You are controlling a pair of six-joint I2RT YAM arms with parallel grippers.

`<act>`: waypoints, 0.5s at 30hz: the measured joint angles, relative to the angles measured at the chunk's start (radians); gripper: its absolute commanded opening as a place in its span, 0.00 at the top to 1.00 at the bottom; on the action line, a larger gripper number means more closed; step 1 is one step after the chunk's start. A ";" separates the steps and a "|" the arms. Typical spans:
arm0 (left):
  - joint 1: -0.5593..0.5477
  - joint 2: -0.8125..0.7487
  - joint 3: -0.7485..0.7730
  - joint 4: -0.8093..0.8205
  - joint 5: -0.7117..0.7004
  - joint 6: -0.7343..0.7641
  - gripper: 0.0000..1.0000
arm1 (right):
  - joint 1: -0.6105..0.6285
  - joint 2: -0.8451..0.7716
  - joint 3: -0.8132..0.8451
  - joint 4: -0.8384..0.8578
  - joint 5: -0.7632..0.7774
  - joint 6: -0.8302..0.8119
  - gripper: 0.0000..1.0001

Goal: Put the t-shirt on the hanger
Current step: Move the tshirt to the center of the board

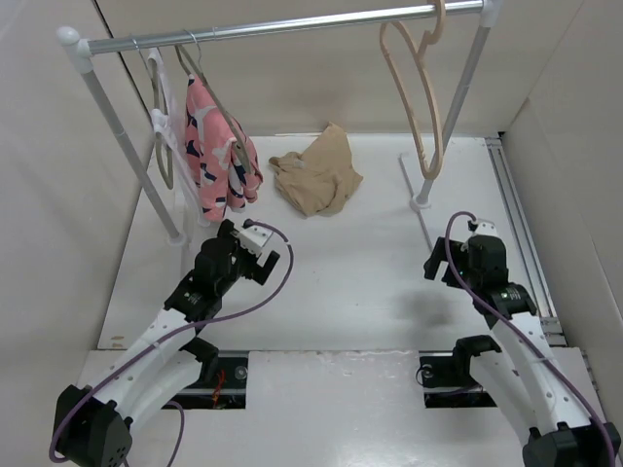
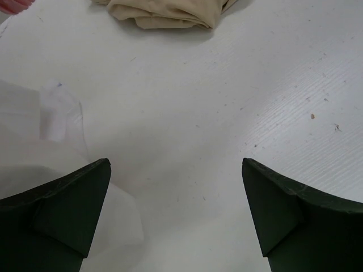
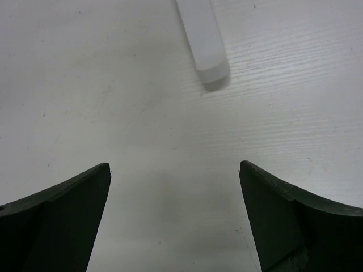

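The tan t-shirt (image 1: 316, 173) lies crumpled on the white table at the back centre; its near edge shows at the top of the left wrist view (image 2: 167, 12). The cream hanger (image 1: 417, 92) hangs by its hook from the metal rail at the right. My left gripper (image 1: 237, 236) is open and empty above the table, a little short of the shirt and left of it; in its own view (image 2: 176, 170) bare table and the edge of a sheer white cloth show between the fingers. My right gripper (image 1: 458, 255) is open and empty near the rack's right foot, over bare table (image 3: 174, 170).
A clothes rack with a metal rail (image 1: 282, 26) spans the back. A pink patterned garment (image 1: 219, 151) and thin grey hangers (image 1: 161, 117) hang at its left. The rack's right base foot (image 1: 421, 199) shows in the right wrist view (image 3: 204, 42). Walls enclose the table.
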 measured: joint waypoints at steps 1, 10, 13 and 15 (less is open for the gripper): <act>0.000 0.000 0.001 -0.002 -0.001 -0.006 0.00 | 0.000 0.005 0.000 0.001 -0.010 -0.002 0.00; 0.000 0.000 0.011 0.039 -0.029 -0.003 0.00 | 0.061 0.129 -0.009 0.090 -0.101 -0.069 0.00; 0.000 -0.001 0.011 0.063 -0.031 0.002 0.00 | 0.175 0.278 0.024 0.125 -0.092 -0.102 0.00; 0.000 -0.003 0.012 0.063 -0.021 0.010 0.00 | 0.266 0.422 0.083 0.138 -0.078 -0.134 0.00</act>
